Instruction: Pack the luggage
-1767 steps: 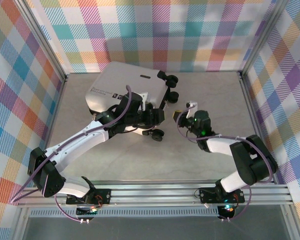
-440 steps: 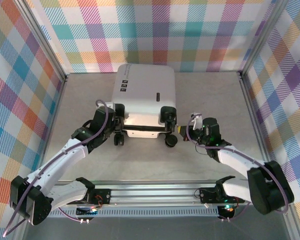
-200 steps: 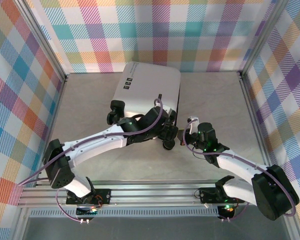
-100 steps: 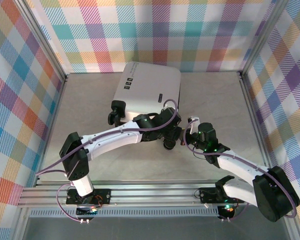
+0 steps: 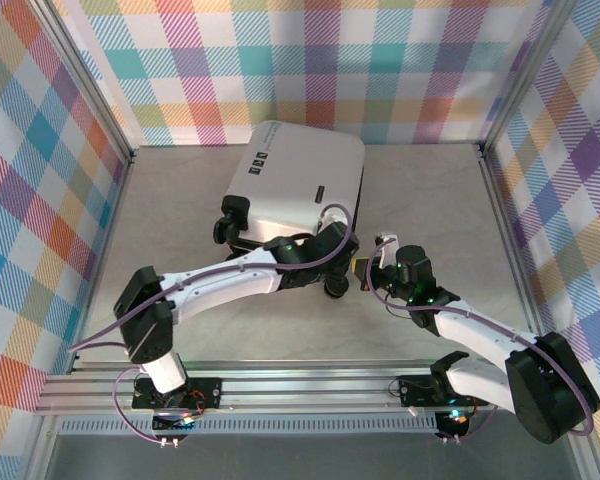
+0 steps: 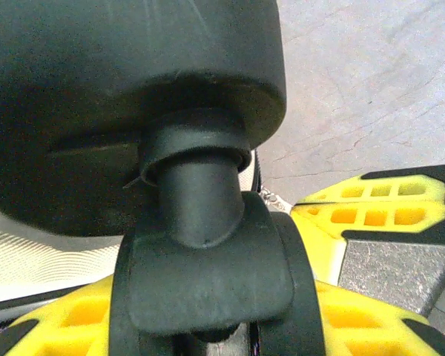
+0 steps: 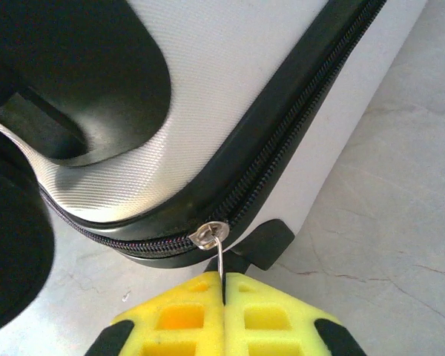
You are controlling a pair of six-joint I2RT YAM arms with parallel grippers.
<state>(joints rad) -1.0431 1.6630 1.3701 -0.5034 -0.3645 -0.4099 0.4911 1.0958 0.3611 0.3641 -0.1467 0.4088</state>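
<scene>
- Right wrist view: the right gripper is closed on the thin metal zipper pull, pinched edge-on between its two yellow fingers.
- Just ahead of those fingertips, the pull hangs from the slider. The slider sits on the black zipper seam where it rounds a corner of the white luggage.
- The seam runs on ahead and to the gripper's right along the shell. Bare counter lies on that right side.
- In the left wrist view, the left gripper has a black caster wheel between its yellow fingers. Whether the pads actually press on it cannot be told.
- From the top external camera, the luggage lies skewed on the counter and looks closed. It lies ahead of both grippers, which sit just beside each other at its near corner.
- The step in hand looks like drawing the slider along the seam.
- To do it well, the right gripper should pull along the line of the teeth and follow the corner's curve, not tug away from the shell. The tab is thin and could slip out.
- The left gripper likely needs a firm hold at the wheel so the case does not swivel under the pull.
</scene>
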